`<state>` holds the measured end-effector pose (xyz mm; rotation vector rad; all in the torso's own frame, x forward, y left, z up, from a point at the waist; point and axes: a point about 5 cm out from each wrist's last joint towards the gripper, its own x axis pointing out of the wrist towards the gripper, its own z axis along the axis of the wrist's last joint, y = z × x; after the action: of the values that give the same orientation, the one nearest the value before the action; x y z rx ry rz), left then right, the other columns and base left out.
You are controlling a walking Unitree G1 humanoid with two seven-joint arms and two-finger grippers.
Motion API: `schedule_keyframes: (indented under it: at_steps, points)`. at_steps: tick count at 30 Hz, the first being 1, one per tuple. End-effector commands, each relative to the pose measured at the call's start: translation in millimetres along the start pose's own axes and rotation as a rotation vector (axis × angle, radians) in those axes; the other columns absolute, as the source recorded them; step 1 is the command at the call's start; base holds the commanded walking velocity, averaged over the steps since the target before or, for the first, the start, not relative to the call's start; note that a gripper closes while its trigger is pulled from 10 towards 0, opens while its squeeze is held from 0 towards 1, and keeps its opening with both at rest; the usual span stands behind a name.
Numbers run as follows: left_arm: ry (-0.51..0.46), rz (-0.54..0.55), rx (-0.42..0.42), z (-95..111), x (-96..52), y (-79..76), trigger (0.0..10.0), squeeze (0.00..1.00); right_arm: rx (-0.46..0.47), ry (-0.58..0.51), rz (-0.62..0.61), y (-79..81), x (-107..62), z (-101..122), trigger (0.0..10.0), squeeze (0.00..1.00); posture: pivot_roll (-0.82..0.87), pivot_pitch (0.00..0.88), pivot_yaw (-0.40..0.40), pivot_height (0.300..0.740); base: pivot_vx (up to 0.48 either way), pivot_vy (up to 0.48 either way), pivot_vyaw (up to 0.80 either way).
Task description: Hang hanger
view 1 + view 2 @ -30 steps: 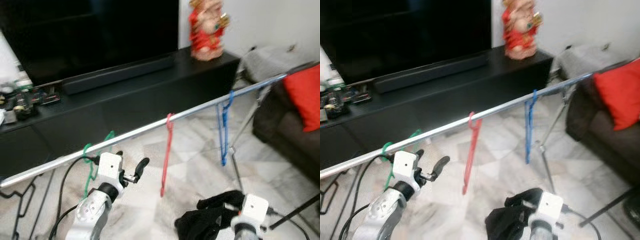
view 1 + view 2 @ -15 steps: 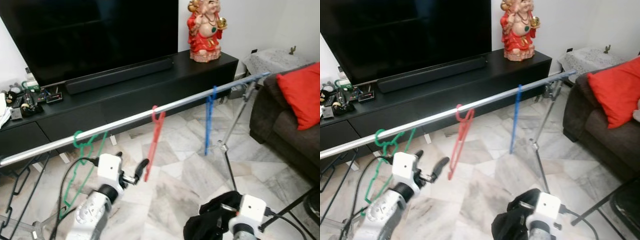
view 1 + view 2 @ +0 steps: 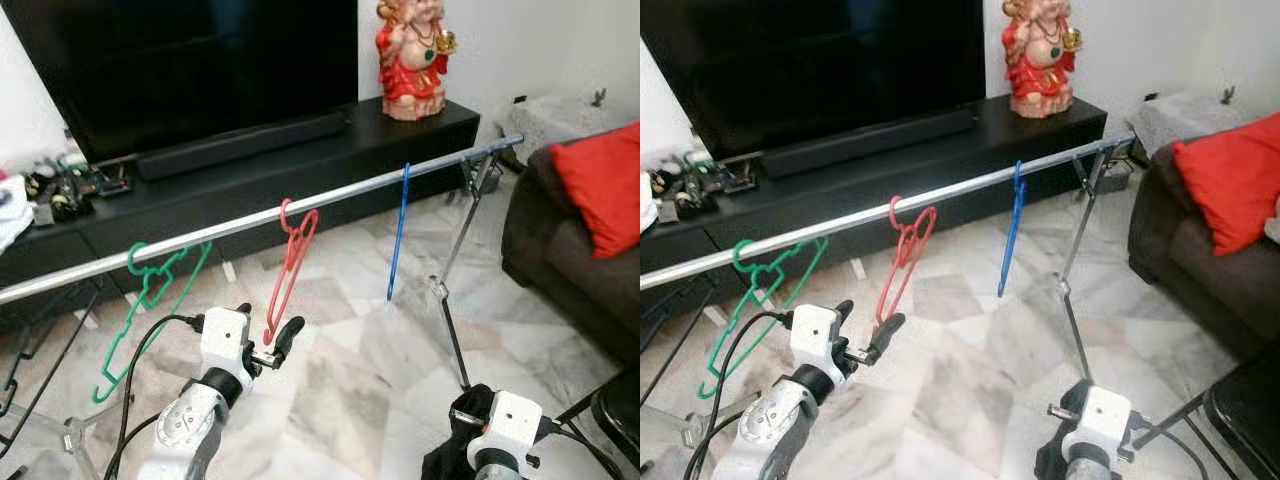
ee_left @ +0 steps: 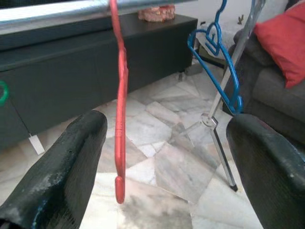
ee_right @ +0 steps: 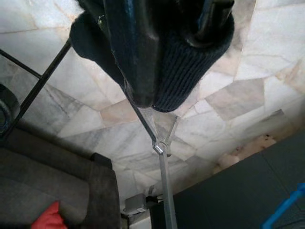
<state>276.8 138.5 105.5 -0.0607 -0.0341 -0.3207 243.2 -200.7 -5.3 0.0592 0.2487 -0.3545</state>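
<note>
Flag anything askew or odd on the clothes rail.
The three hangers face different ways on the rail: green hanger shows its full triangle, red hanger is half-turned, blue hanger is edge-on. Nothing looks fallen or damaged.

1. The two eye views look forward and down from the head, across a metal rail [image 3: 300, 209] toward a black TV cabinet [image 3: 300, 170], with the marble floor [image 3: 970, 370] below.
2. Both share the same scene, slightly offset sideways.
3. The left wrist view looks along its own black fingers [image 4: 62, 167] from low and close, facing the red hanger [image 4: 120, 119], the blue hanger [image 4: 224, 71] and the cabinet.
4. The right wrist view looks along dark knit fabric [image 5: 186, 71] toward the floor and a stand leg [image 5: 164, 181].
</note>
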Motion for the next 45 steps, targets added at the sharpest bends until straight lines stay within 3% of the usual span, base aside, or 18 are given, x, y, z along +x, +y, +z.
schedule_keyframes:
  at_steps: [1, 15, 38, 45]
  points:
    - [0.01, 0.023, -0.006, -0.7, -2.9, 7.3, 10.0, 0.0, 0.017, -0.021, 0.019, 7.2, -0.1, 3.4, 10.0, 0.0, 0.05, 0.058, 0.061, 0.74, 0.0, 0.0, 0.0]
    - [0.02, 0.02, -0.012, -1.4, -2.1, 7.1, 10.0, 0.0, 0.018, -0.016, 0.026, 8.0, 0.0, 2.8, 10.0, 0.0, 0.06, 0.061, 0.059, 0.74, 0.0, 0.366, 0.0]
    - [0.015, -0.031, 0.036, -0.7, -1.1, 0.8, 10.0, 0.0, 0.023, -0.011, 0.022, 8.4, 0.3, 1.7, 10.0, 0.0, 0.06, 0.048, 0.061, 0.74, 0.0, 0.0, 0.0]
    - [0.014, -0.03, 0.025, -1.5, -1.1, -0.9, 10.0, 0.0, 0.025, -0.012, 0.026, 8.9, 0.6, 2.1, 10.0, 0.0, 0.06, 0.046, 0.06, 0.74, 0.0, -0.31, 0.0]
